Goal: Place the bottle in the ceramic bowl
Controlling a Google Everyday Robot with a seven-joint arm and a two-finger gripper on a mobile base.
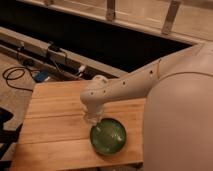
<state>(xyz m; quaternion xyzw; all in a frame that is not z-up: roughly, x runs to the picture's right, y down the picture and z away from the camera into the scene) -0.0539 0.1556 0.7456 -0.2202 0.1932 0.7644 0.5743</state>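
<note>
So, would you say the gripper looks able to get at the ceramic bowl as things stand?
Probably yes. The gripper hangs over the wooden table right by the ceramic bowl's upper-left rim, and nothing shows between them. The bottle cannot be made out.

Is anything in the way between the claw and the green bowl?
Nothing visible. The claw hangs from the arm just over the wooden table, right at the bowl's upper left rim, with no object between them. The bottle itself can't be made out.
</note>
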